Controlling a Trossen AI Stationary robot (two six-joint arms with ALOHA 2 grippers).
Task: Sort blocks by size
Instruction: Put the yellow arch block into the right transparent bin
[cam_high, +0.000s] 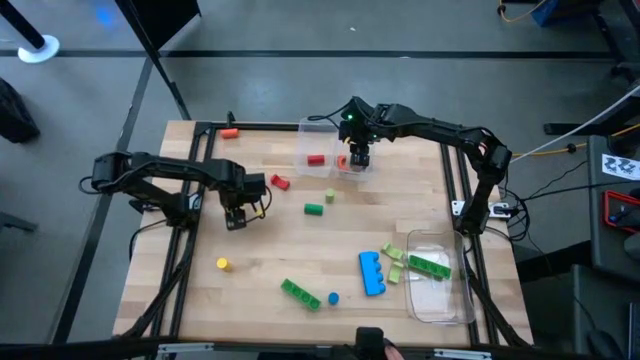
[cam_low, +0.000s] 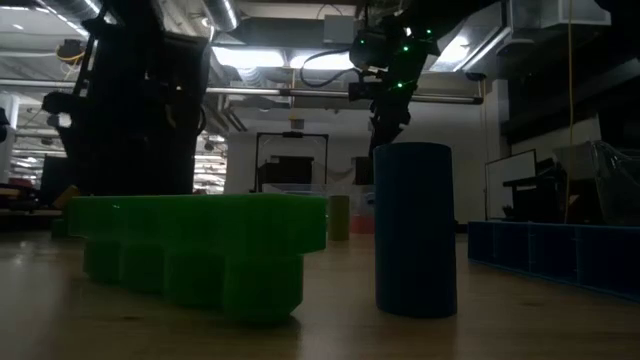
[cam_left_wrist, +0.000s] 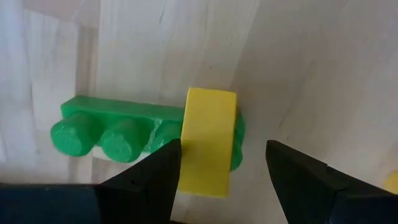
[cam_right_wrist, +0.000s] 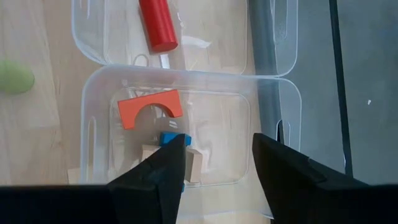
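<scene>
My left gripper (cam_high: 237, 217) is open and low over the table's left middle. Its fingers stand on either side of a yellow block (cam_left_wrist: 208, 140) that lies across one end of a green studded brick (cam_left_wrist: 112, 127). My right gripper (cam_high: 357, 156) is open and empty above a clear container (cam_right_wrist: 273, 134) at the far middle. This container holds an orange arch (cam_right_wrist: 146, 109), a small blue block (cam_right_wrist: 169, 138) and pale blocks (cam_right_wrist: 193, 163). A red cylinder (cam_right_wrist: 157, 26) lies in the clear container beside it (cam_right_wrist: 84, 43). My left gripper: the yellow block's side (cam_left_wrist: 186, 146) lies right beside the inner face of one finger (cam_left_wrist: 163, 171), and I cannot tell whether they touch. The other finger (cam_left_wrist: 292, 168) stands clear of the block. The fingers point down from above.
Loose on the table are a red block (cam_high: 280, 182), a lime block (cam_high: 329, 195), a green cylinder (cam_high: 314, 209), a yellow block (cam_high: 222, 264), a green brick (cam_high: 298, 292), a blue cylinder (cam_high: 333, 297) and a blue brick (cam_high: 372, 272). A clear container (cam_high: 445, 300) at the near right holds a green brick (cam_high: 430, 266).
</scene>
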